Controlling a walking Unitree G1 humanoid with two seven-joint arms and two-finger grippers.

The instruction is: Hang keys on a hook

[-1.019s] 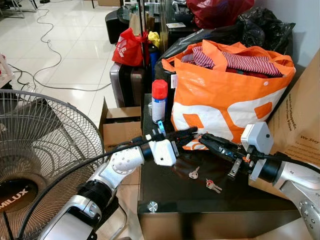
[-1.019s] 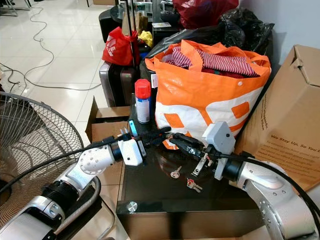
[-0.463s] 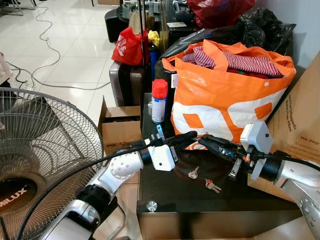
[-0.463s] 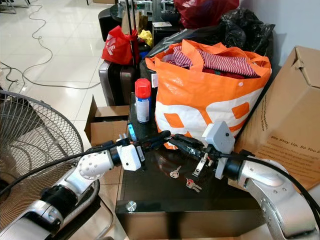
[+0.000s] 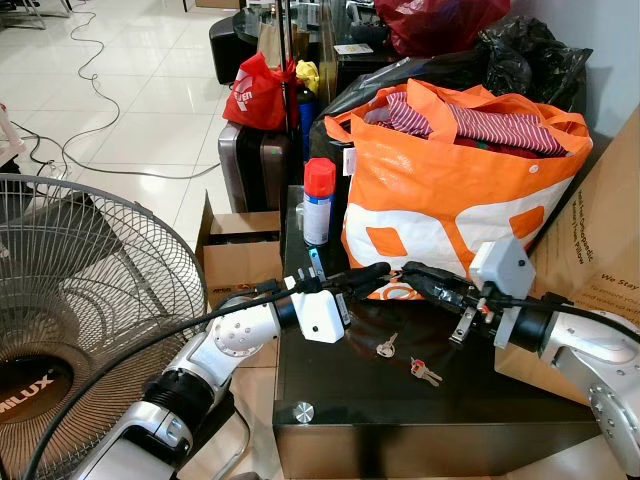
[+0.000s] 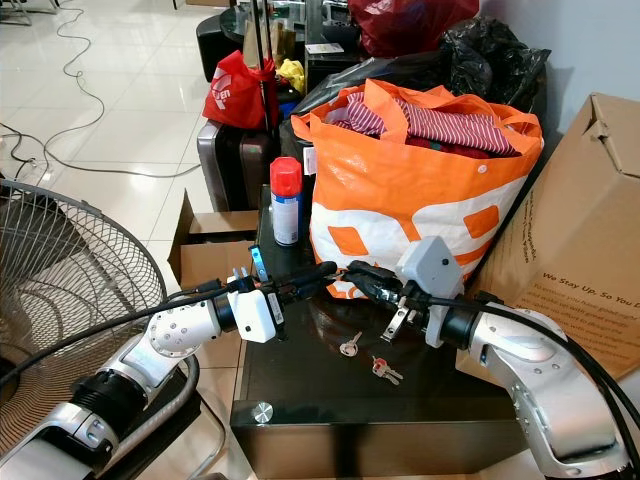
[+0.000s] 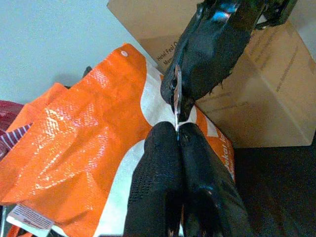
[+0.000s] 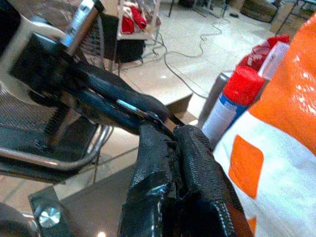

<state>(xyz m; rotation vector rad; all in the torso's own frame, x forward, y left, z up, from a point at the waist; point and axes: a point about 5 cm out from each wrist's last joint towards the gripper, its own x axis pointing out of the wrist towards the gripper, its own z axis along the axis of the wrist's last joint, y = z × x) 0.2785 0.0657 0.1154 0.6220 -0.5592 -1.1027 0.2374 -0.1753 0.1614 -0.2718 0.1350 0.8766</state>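
Fan grille (image 5: 80, 300) at our far left has no part in this; the work sits further right, over the dark glossy table (image 5: 330, 400). We see our left gripper (image 5: 375, 272) reaching toward the orange bag (image 5: 440, 195), fingers pressed together on a thin metal piece, seemingly a key ring (image 7: 177, 101). Meeting it tip to tip is our right gripper (image 5: 412, 272), fingers likewise clenched, apparently on that same ring in the wrist views. Below them two keys (image 5: 387, 346) and (image 5: 425, 372) lie loose on the table, touched by neither gripper. We judge the task barely begun: we can make out no hook, and nothing is hung yet.
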